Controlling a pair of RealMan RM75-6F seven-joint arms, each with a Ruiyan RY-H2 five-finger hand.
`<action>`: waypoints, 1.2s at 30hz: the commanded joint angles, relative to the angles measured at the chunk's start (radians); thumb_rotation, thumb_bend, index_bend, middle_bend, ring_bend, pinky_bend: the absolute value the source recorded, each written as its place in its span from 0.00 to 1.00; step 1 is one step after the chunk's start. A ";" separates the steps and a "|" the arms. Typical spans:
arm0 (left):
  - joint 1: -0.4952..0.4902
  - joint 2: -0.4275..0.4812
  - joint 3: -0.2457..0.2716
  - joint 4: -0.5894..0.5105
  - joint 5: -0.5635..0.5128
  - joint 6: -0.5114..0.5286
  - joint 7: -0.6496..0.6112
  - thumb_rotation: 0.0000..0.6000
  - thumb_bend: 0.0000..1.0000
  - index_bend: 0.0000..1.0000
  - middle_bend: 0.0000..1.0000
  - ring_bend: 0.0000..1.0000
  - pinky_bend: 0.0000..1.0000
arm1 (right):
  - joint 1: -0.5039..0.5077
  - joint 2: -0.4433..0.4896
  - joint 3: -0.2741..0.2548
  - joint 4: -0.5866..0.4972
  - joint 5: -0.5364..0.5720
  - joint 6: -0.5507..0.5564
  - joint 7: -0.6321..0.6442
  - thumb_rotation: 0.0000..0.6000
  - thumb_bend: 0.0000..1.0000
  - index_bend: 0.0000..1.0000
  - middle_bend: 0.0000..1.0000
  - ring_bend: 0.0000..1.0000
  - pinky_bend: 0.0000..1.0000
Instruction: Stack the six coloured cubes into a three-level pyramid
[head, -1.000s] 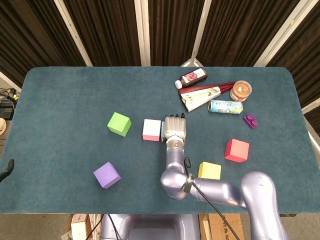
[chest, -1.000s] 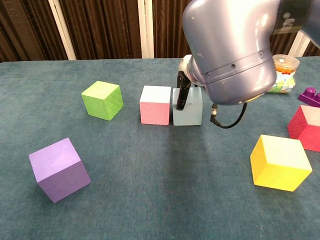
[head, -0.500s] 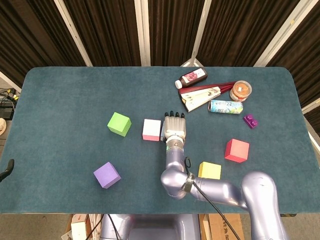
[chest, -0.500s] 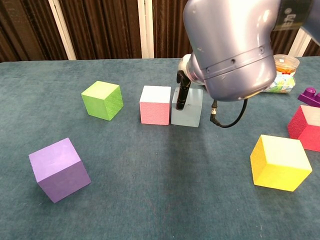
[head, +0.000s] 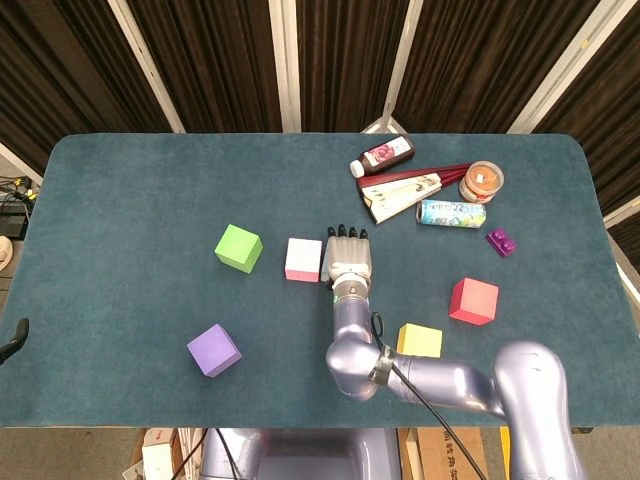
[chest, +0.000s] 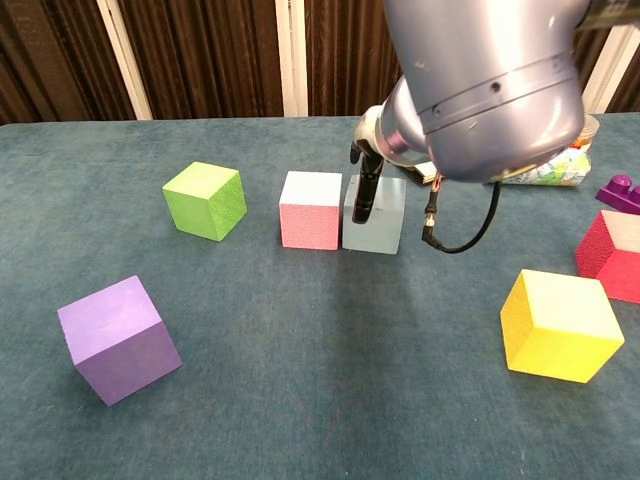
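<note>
centrally on the teal table, a pale blue cube sits touching the right side of a pink cube, the two forming a short row. the robot's right hand lies over the blue cube from above, a dark finger running down its front face; it appears to have released the cube, though the head view hides the block almost entirely under the hand. only a dark fingertip of the left hand is visible, at the left edge of the head view.

a green cube stands just left of the pink one, with a gap between them. a purple cube lies well apart, toward the near left. a yellow cube sits near the right arm's elbow, and a red cube lies further right.

at the far right are a dark bottle, a folded fan, a round orange-lidded tub, a printed can and a small purple brick.

judging by the layout, the base row is being built: two of three cubes are side by side. next, the hand would need to move away cleanly without nudging the pair, then fetch a third cube.
</note>
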 joint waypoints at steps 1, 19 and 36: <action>-0.001 0.000 -0.001 0.002 -0.002 -0.002 -0.002 1.00 0.38 0.11 0.00 0.00 0.00 | -0.018 0.027 0.006 -0.042 -0.007 0.008 0.013 1.00 0.29 0.09 0.06 0.02 0.00; 0.001 -0.001 -0.002 -0.003 -0.002 0.005 -0.003 1.00 0.38 0.11 0.00 0.00 0.00 | -0.210 0.274 -0.124 -0.360 -0.039 0.016 0.072 1.00 0.29 0.11 0.09 0.02 0.00; 0.001 0.002 0.000 -0.004 0.000 0.001 -0.009 1.00 0.38 0.11 0.00 0.00 0.00 | -0.208 0.249 -0.195 -0.312 -0.057 -0.066 0.148 1.00 0.29 0.14 0.09 0.02 0.00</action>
